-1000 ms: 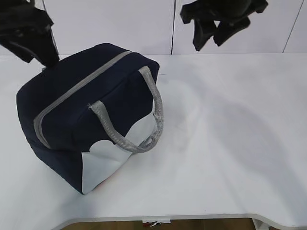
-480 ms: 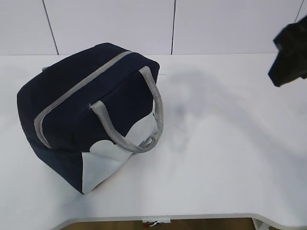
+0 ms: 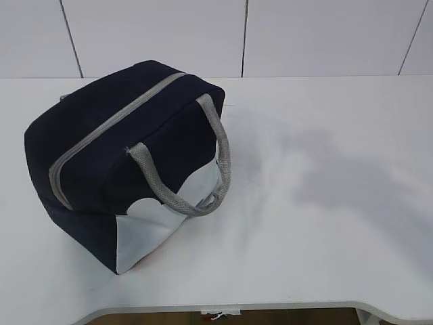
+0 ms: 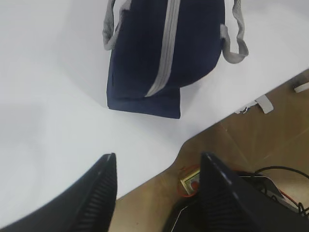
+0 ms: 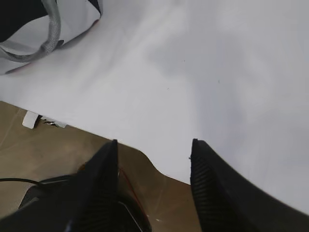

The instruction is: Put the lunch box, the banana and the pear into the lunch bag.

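Note:
The navy-blue lunch bag (image 3: 128,156) stands on the white table (image 3: 325,203) at the left, its grey zipper closed along the top and its grey handles hanging at the sides. It also shows in the left wrist view (image 4: 166,53), and a corner of it in the right wrist view (image 5: 43,24). The lunch box, the banana and the pear are not in view. My left gripper (image 4: 157,162) is open and empty, high above the table's front edge. My right gripper (image 5: 153,147) is open and empty, high above the table's front edge too. Neither gripper shows in the exterior view.
The table's curved front edge (image 4: 169,159) and the brown floor (image 4: 270,130) lie below both grippers. Cables and a dark base (image 4: 270,193) sit on the floor. A white panelled wall (image 3: 243,37) stands behind the table.
Both arms have left the exterior view: the left one first, then the right one moved off to the right edge and out. The bag has not moved.

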Motion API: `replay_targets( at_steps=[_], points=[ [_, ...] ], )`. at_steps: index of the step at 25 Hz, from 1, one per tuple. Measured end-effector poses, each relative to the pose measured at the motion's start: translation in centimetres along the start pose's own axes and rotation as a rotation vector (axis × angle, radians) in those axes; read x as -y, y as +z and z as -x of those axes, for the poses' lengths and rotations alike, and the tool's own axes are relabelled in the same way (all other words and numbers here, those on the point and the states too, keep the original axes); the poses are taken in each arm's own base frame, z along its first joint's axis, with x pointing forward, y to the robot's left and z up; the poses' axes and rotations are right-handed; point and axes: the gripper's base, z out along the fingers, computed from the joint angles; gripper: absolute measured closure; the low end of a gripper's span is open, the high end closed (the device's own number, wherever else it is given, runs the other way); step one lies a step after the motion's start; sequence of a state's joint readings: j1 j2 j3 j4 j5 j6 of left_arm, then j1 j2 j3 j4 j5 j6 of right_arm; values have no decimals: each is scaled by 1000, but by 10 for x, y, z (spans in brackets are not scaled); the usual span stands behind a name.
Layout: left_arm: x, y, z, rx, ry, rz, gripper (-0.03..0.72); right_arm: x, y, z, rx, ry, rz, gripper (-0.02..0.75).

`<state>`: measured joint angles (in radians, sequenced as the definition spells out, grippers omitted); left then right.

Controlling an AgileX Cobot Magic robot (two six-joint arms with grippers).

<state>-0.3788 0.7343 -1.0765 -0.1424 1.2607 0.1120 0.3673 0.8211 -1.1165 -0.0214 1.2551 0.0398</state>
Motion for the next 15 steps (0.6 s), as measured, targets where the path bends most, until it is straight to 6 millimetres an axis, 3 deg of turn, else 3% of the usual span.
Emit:
replay_targets(
  at_steps=[7,15],
  points=[
    [4,-8,-62,57,9,14,284,4,-39,-63,170,-33,-14,340],
    [5,6,-109,202,13,32,296,7,-36,-130,292,-48,-20,341]
  ],
)
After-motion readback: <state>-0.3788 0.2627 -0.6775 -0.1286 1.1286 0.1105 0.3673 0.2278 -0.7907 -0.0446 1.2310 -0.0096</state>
